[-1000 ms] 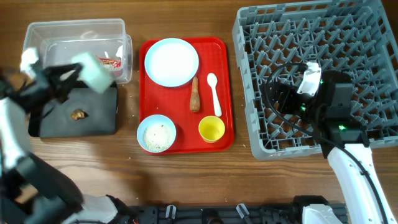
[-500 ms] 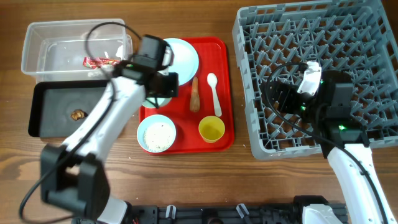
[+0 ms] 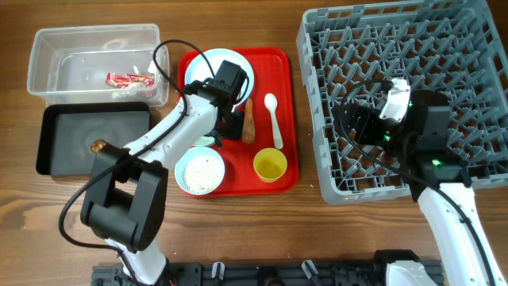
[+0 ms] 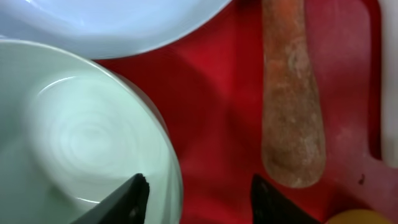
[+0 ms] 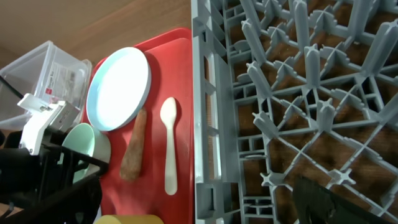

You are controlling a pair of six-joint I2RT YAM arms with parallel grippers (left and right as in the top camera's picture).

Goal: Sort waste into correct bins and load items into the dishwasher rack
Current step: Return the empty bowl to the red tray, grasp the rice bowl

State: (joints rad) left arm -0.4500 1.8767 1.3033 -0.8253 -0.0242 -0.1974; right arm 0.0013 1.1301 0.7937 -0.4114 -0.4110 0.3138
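My left gripper (image 4: pixel 199 199) hangs open over the red tray, its jaws astride the rim of the pale green bowl (image 4: pixel 81 137), one finger inside and one outside. The bowl stands upright between the light blue plate (image 3: pixel 213 73) and the light blue bowl (image 3: pixel 200 171) of rice. The orange food stick (image 3: pixel 248 121) lies just right of the jaws, then the white spoon (image 3: pixel 272 119) and the yellow cup (image 3: pixel 270 165). My right gripper (image 3: pixel 359 124) is wide open and empty over the grey dishwasher rack (image 3: pixel 413 56).
The clear tub (image 3: pixel 55 56) at the back left holds the red-and-white wrapper (image 3: pixel 129 79). The black tray (image 3: pixel 71 127) in front of it holds the brown lump (image 3: pixel 98 146). The red tray (image 3: pixel 287 95) sits between the bins and the rack.
My left arm swung right from over the bins with the pale green bowl, set it down on the red tray, and its jaws opened. The right arm stayed still.
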